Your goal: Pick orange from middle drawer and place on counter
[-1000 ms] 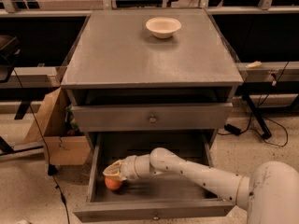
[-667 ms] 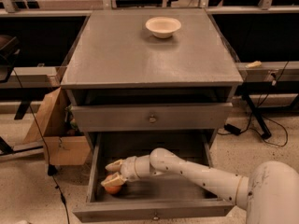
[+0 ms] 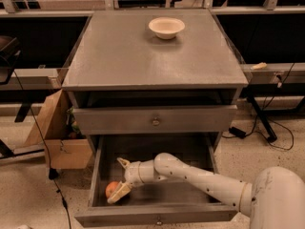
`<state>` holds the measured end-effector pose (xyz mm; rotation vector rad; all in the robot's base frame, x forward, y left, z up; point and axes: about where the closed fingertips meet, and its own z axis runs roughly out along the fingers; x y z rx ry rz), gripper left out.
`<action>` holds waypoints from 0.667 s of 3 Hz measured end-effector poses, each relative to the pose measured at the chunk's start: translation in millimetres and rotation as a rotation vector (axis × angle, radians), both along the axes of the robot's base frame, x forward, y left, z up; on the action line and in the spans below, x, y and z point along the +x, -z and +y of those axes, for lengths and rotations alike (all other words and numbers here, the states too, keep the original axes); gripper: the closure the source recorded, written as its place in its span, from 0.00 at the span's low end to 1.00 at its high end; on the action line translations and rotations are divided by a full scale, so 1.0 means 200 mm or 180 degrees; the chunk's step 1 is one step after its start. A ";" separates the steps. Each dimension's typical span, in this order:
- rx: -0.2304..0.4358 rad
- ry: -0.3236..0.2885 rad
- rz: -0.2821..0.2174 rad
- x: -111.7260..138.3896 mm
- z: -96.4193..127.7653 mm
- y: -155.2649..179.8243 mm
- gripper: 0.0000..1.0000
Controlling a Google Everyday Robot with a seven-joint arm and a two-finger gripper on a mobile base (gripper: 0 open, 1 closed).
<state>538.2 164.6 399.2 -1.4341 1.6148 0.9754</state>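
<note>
We see the gripper point(image 3: 116, 180) low in the open middle drawer point(image 3: 190, 215), toward its left side, with its two fingers spread wide and pinching nothing. The orange point(image 3: 111, 187) lies on the drawer floor near the front left corner. It sits against the lower finger point(image 3: 119, 193), which covers part of it. The arm point(image 3: 200, 178) reaches in from the right, and its base is cut off at the lower right edge. On the counter point(image 3: 143, 56), a cream bowl point(image 3: 166, 27) stands near the back.
</note>
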 end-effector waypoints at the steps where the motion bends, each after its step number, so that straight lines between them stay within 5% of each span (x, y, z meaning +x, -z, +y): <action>1: 0.0005 -0.0006 -0.0015 -0.03 -0.02 0.04 0.00; 2: 0.0042 -0.0016 -0.0005 -0.05 -0.05 0.10 0.00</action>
